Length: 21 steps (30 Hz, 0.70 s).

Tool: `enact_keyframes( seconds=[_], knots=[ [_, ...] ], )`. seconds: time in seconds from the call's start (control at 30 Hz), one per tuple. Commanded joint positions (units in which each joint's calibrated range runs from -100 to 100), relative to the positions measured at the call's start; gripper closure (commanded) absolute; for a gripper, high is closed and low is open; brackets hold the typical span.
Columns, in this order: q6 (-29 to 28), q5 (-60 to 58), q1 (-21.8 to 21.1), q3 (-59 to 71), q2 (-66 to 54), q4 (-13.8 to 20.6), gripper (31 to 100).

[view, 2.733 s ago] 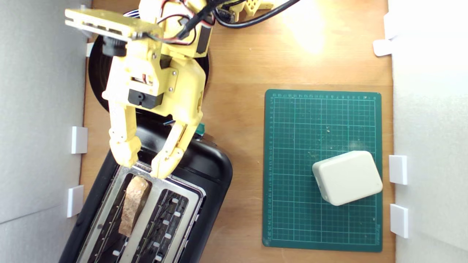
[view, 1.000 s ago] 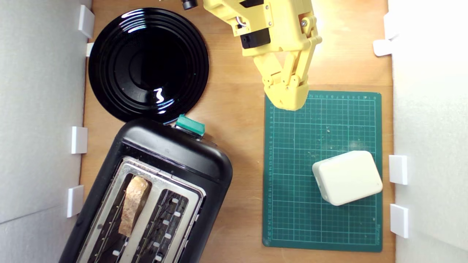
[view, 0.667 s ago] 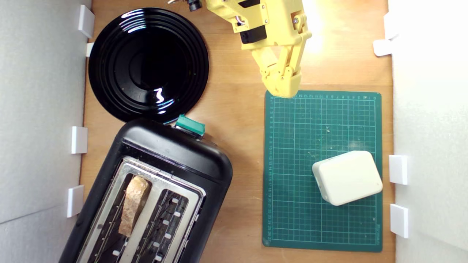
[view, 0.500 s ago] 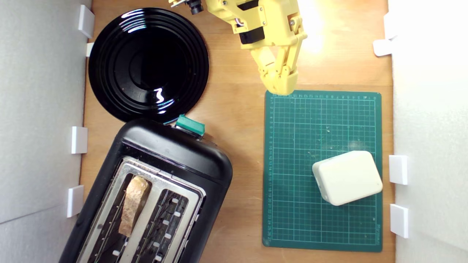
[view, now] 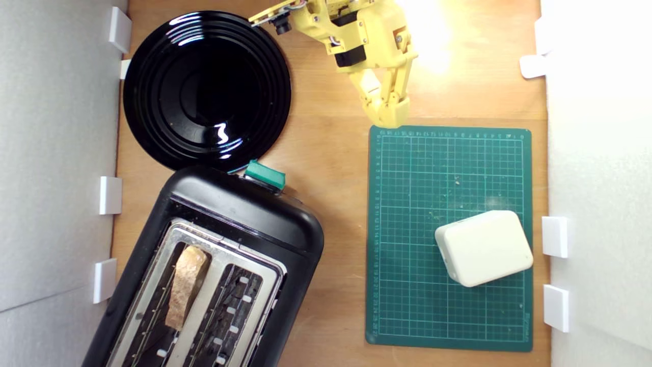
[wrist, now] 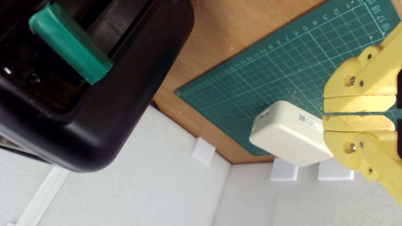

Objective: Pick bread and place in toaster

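Counting one bread (view: 184,285), one toaster (view: 244,214).

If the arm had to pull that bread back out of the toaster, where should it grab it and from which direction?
A judgement: grip the bread at its exposed top crust edge, coming straight down from above. It stands on edge in the toaster's slot nearer the exterior view's left, so only that edge is reachable. The fingers should straddle the slice's thin width, across the slot. The gripper is shut now and would need opening.

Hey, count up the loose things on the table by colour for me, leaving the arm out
Black: 2, the toaster and the plate
Green: 1, the cutting mat
White: 1, the rounded block
Tan: 1, the bread
Total: 5
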Motion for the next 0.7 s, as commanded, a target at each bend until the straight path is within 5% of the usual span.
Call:
enact_keyframes(
  seconds=[0.0,0.67],
  knots=[
    [0.06,-0.62,-0.6,2.0,-2.7,-0.56,99.4],
    [-0.15,-0.53,0.13,11.99,-2.87,-0.47,99.3]
  ],
)
